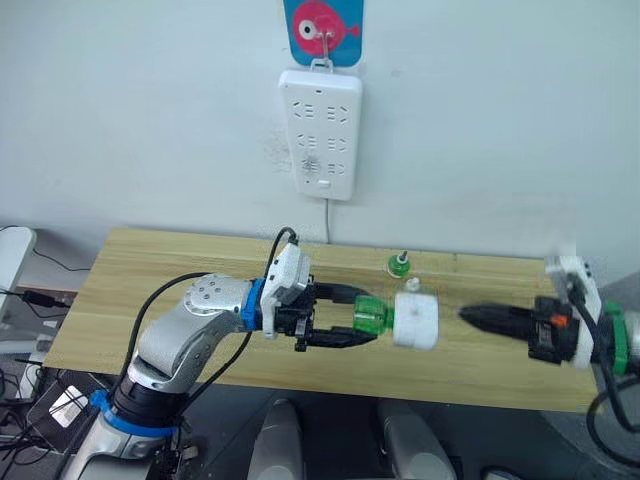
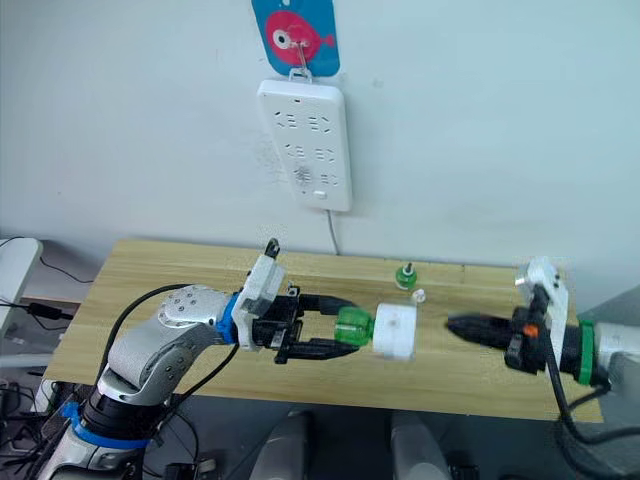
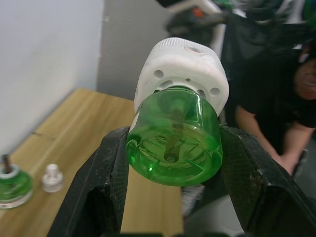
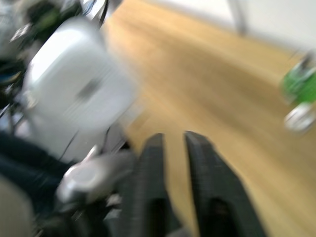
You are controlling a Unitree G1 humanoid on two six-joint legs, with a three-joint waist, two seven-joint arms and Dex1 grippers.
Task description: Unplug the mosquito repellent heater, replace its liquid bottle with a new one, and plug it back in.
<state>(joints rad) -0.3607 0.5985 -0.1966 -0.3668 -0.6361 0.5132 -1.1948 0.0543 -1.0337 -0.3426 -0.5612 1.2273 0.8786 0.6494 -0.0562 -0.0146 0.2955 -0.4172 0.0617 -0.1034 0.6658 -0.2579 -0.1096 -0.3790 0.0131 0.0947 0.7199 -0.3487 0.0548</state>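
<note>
Two head eyes looking down on the table (image 1: pixel 160 270), wrist cameras close along each pincer, both facing the heater (image 3: pixel 182 69)

No legible text, brand names, numbers or labels appear on any item. The blue card (image 1: pixel 323 30) at 12 o'clock carries only a pink fish pictogram, without lettering.

Wall and bench as I see them from here.
I see a white power strip (image 1: pixel 319 132) hanging at twelve o'clock under a fish sticker (image 1: pixel 323 30), its cord (image 1: pixel 327 220) dropping toward the wooden table (image 1: pixel 150 280).
</note>
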